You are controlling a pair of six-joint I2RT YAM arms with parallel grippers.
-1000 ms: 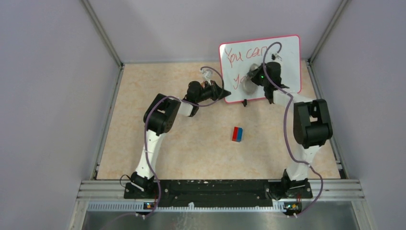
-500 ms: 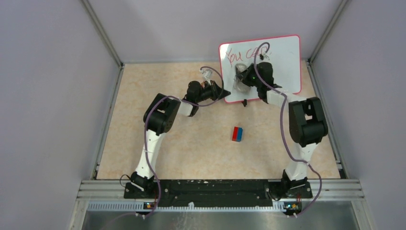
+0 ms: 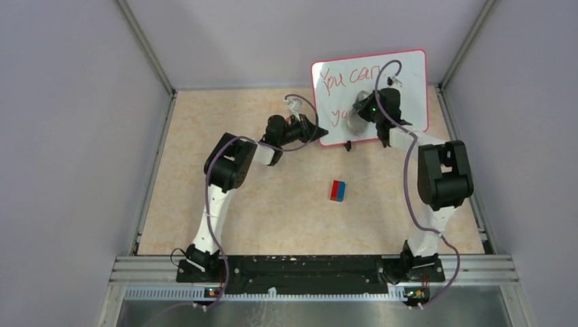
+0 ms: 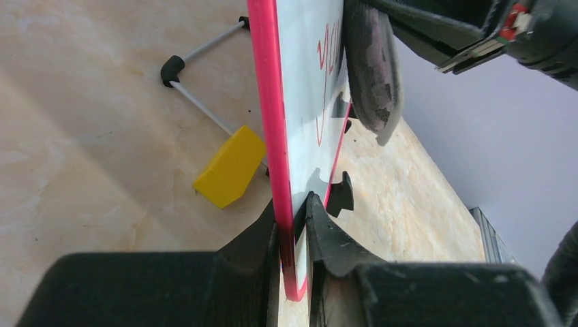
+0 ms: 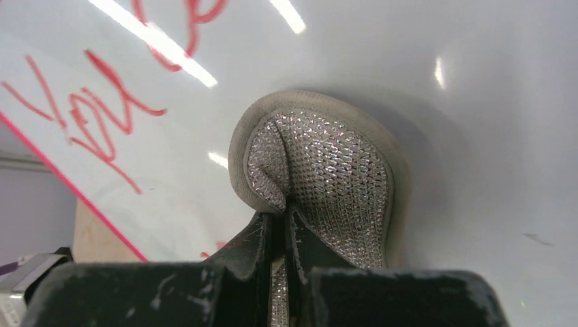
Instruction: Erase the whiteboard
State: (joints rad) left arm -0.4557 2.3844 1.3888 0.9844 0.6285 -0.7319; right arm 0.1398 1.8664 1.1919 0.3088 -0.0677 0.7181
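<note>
The whiteboard (image 3: pixel 409 75) stands upright at the back right, with a red-pink frame and red handwriting at its left. My left gripper (image 3: pixel 320 134) is shut on its lower left edge. The left wrist view shows the frame (image 4: pixel 266 102) pinched between that gripper's (image 4: pixel 293 225) fingers. My right gripper (image 3: pixel 364 112) is shut on a grey mesh-backed wiping pad (image 3: pixel 356 119) and presses it flat on the board's face. The right wrist view shows the pad (image 5: pixel 327 163) on the glossy board (image 5: pixel 463 88), the gripper (image 5: pixel 286 225) pinching its fold, and red writing (image 5: pixel 102 109) to the left.
A red and blue block (image 3: pixel 339 191) lies on the tabletop in front of the board. Behind the board, a yellow block (image 4: pixel 228 167) sits on a thin metal stand rod (image 4: pixel 201 109). A black foot (image 4: pixel 341 194) is at the board's base. Enclosure walls stand close behind and to the right.
My right gripper swept the pad left and up across the board, then came back right to about where it was a second ago. The left arm has not moved.
</note>
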